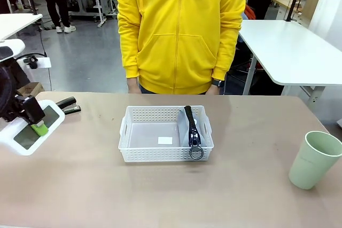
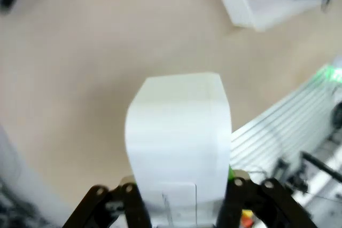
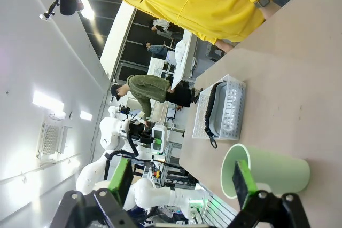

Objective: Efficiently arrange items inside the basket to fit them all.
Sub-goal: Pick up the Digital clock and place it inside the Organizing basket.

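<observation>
Holds the small white box between the green pads of the left hand, jaws drawn in partway to the box's width and pressed on two opposite sides; seems to carry it tilted well above the tabletop at the near left edge. Looks light and stiff with smooth, probably slippery faces, so calls for a firm grip on the flat sides rather than the rounded corners. Has the slim black stapler lying just beyond, likely hard and denser, best taken across its narrow body. Finds the white basket at mid-table, well apart, with the grey pouch on edge along its right wall: soft, floppy, easiest by the zipper ridge. Shows the right hand wide open and empty, facing the pale green cup, probably thin-walled and light, graspable over the rim
</observation>
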Motion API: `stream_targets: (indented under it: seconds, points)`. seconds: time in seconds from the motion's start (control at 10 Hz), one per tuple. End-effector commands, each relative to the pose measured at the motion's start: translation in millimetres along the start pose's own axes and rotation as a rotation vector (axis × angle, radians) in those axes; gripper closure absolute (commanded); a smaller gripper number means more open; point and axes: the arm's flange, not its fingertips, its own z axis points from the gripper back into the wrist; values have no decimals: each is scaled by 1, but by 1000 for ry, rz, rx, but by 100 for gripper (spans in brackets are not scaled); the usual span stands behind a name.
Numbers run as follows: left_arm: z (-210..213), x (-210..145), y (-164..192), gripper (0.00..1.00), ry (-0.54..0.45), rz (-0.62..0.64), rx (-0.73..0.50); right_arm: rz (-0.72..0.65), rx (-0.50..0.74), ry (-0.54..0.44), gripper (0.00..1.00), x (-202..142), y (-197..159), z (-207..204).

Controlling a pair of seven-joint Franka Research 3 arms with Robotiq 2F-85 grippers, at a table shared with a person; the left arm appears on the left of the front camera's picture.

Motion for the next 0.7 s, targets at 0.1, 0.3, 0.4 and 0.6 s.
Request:
stream_targets:
  seconds: [0.1, 0.3, 0.4, 0.6]
  points:
    - [3, -1, 18, 100, -135, -225, -138, -1, 17, -11, 0, 1, 3, 0]
    - [2, 2, 2, 100, -39, -145, -2, -1, 17, -11, 0, 1, 3, 0]
    - [2, 2, 2, 100, -39, -145, -2, -1, 17, -11, 0, 1, 3, 0]
    - [2, 2, 2, 100, -39, -145, -2, -1, 17, -11, 0, 1, 3, 0]
